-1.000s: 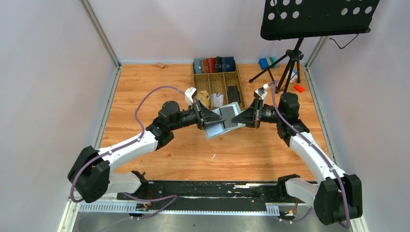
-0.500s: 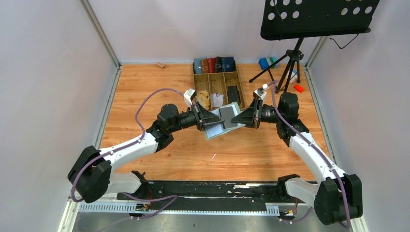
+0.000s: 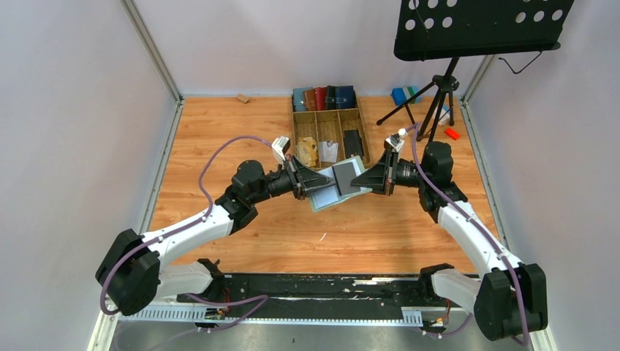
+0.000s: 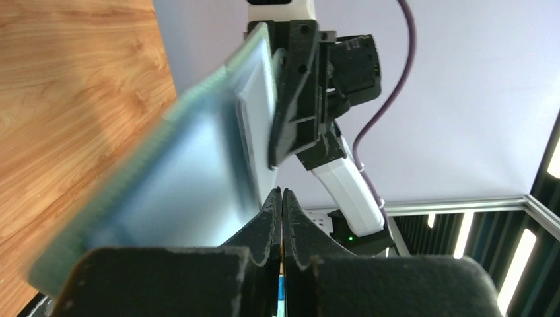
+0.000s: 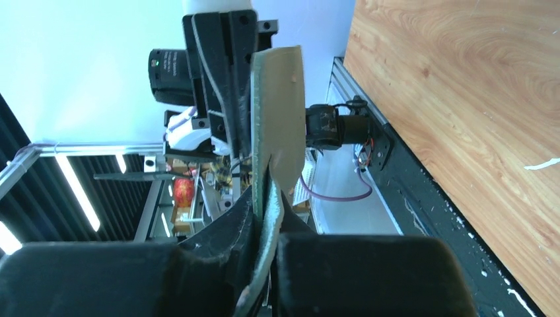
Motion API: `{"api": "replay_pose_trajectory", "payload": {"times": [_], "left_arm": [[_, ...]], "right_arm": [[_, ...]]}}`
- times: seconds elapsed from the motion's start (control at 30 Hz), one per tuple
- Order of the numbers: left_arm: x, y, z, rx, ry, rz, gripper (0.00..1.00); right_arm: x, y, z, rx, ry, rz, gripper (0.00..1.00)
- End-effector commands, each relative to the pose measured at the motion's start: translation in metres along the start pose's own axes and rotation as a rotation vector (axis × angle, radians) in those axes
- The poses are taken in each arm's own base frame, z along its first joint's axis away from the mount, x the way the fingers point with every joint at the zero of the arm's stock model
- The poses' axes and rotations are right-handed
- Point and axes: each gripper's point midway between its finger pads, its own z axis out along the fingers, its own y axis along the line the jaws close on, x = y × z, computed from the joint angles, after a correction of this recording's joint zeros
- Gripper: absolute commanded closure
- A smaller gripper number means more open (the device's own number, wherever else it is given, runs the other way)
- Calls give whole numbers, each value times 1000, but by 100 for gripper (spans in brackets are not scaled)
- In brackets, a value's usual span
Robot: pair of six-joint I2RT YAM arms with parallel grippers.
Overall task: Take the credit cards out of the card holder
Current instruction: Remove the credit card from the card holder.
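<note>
The right gripper (image 5: 265, 201) clamps the lower edge of the green wallet (image 5: 277, 112), which is seen edge-on and extends upward. The left gripper (image 5: 230, 132) lies against the wallet's left face. The wooden table (image 5: 462, 99) fills the right side.

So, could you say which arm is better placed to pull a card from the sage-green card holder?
Probably left: the right gripper clamps the sage-green card holder edge-on, anchoring it; the left gripper is shut at its inner face.
</note>
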Motion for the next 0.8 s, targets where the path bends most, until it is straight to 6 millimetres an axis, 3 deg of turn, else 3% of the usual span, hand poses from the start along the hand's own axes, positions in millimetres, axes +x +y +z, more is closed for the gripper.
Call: {"api": "replay_pose_trajectory", "payload": {"times": [0.0, 0.2, 0.33, 0.77], "left_arm": [[-1, -44, -10, 130, -16, 67, 98], [2, -35, -2, 59, 19, 83, 77], [3, -30, 1, 34, 28, 67, 72], [10, -15, 10, 0, 61, 34, 74]], "right_arm": [[-4, 2, -3, -1, -32, -17, 92], [-4, 11, -3, -17, -31, -29, 90], [-4, 16, -4, -31, -29, -32, 90], [-4, 19, -2, -57, -20, -22, 89]]}}
